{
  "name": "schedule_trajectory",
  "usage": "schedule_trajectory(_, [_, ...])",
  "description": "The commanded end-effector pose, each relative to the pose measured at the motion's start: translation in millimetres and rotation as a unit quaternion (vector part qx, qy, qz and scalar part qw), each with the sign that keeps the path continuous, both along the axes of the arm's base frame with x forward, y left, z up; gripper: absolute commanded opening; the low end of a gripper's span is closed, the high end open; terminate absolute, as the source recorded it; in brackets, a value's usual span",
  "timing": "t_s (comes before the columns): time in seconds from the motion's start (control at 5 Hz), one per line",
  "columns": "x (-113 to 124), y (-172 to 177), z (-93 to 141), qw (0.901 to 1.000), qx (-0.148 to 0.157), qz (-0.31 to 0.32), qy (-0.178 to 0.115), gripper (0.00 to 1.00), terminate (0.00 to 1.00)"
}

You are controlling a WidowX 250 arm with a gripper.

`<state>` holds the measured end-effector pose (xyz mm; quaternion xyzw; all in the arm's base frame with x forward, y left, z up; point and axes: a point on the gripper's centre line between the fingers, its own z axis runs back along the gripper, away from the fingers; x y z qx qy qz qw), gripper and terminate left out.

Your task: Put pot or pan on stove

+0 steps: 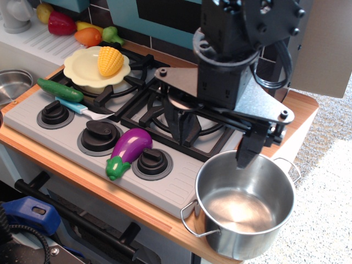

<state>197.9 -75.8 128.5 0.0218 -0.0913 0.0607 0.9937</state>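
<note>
1. far left, a small steel bowl (14,83) sits off the stove, partly cut by the frame edge; it is not the thing to move.
2. the stove (181,190) fills the middle of the counter (66,165), with three black knobs (98,136) along its front. the left burner is taken: a cream plate (82,74) with a toy corn cob (110,60) rests on its grate, and a cucumber (60,89) and a small knife (77,107) lie just in front.
3. a purple eggplant (130,149) lies between the middle and right knobs, touching the stove's front strip.
4. the right burner grate (148,113) is the only free one, though the arm hides much of it.
5. the gripper (247,157) hangs at the pot's far rim, one dark finger (246,153) dipping inside the wall. the jaws are apart, not pinched on the rim; the other finger is at left, over the right burner grate.
6. the pot (245,206) stands at the right front corner of the counter, beside the stove and not on it, its base seeming to overhang the edge.
7. risks, as i judge them: a thin one-sided rim grip may let the pot tilt or slip; a nudge outward could tip it off the corner; a low carry could catch the grate or knock the eggplant; drifting left would hit the plate.
</note>
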Motion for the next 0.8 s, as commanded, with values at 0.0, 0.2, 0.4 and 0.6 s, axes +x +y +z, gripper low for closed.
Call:
schedule_trajectory(0.0, [0, 0, 0, 1.0, 0.0, 0.0, 0.0, 1.0, 0.0])
schedule_trajectory(0.2, [19, 9, -12, 0.9999, -0.005, 0.001, -0.011, 1.0, 0.0])
schedule_trajectory(0.4, [32, 17, -24, 0.9997, -0.016, 0.006, -0.019, 1.0, 0.0])
schedule_trajectory(0.6, [34, 19, -35, 0.9994, -0.022, 0.013, -0.023, 1.0, 0.0])
